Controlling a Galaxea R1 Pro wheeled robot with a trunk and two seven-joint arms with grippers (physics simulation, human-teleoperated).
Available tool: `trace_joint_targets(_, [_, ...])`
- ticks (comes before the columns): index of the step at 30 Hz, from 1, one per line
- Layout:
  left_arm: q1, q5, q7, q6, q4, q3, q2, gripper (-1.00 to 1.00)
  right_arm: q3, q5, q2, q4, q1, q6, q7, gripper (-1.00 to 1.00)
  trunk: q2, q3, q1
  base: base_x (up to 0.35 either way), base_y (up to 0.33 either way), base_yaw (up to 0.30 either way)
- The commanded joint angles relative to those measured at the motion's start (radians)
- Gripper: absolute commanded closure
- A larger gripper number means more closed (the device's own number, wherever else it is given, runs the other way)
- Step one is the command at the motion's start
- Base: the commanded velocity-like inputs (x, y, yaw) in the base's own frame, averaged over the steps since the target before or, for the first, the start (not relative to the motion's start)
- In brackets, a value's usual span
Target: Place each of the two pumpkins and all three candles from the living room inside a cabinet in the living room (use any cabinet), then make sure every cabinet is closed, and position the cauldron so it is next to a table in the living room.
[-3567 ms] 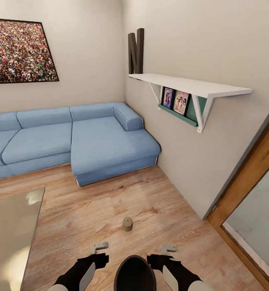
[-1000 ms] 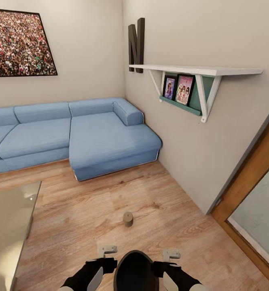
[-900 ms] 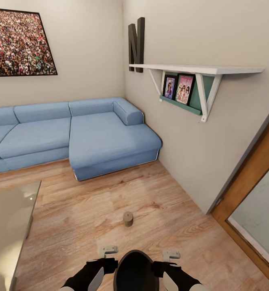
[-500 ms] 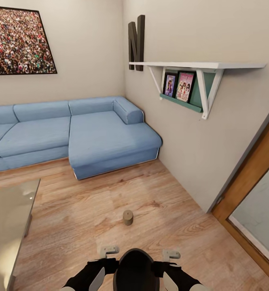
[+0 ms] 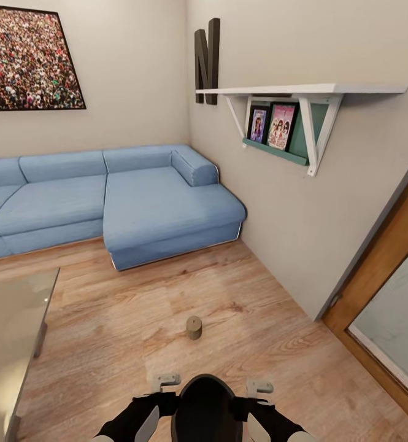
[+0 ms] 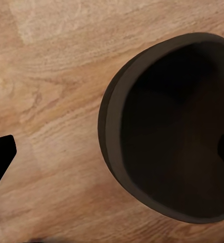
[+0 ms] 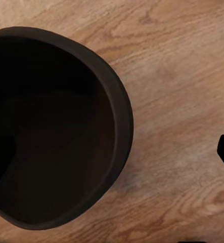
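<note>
The cauldron [image 5: 205,408] is held low in front of the trunk, between the left gripper [image 5: 165,382] and the right gripper [image 5: 259,387]. In each wrist view one dark finger is seen inside the pot's mouth and one outside over the floor [image 5: 136,319], so each gripper appears to be clenched across a section of the rim; the contact itself is not clearly shown. The pot is seen from above in the left wrist view [image 6: 177,131] and the right wrist view [image 7: 51,126], and its inside is dark and looks empty.

One candle [image 5: 194,327] stands upright on the floor, just ahead of the cauldron and well apart from the sofa [image 5: 105,202]. A corner of the glass surface [image 5: 10,331] is seen at the left, near the robot.

The risks are judged as follows. The rim is thin and rounded, so a pinch from both sides could slip if the arms are moved unevenly, and the pot would be tilted or dropped. If the base is driven straight forward, the candle could be knocked over and rolled away. If the turn toward the glass surface is made too tightly, its corner could be struck by the left arm or by the pot.
</note>
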Motion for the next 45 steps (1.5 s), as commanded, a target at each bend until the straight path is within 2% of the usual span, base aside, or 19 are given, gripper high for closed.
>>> trace_joint_targets(1, [0.0, 0.011, 0.007, 0.005, -0.002, -0.008, 0.001, -1.0, 0.005, -0.01, 0.0, -0.002, 0.0, 0.005, -0.005, -1.0, -0.008, -0.004, 0.004, 0.0, 0.0, 0.0])
trace_joint_targets(45, [0.0, 0.011, 0.007, 0.005, -0.002, -0.01, -0.002, -1.0, 0.005, -0.01, 0.0, -0.001, 0.0, -0.01, -0.005, -1.0, -0.316, -0.142, 0.172, 0.0, 0.0, 0.0])
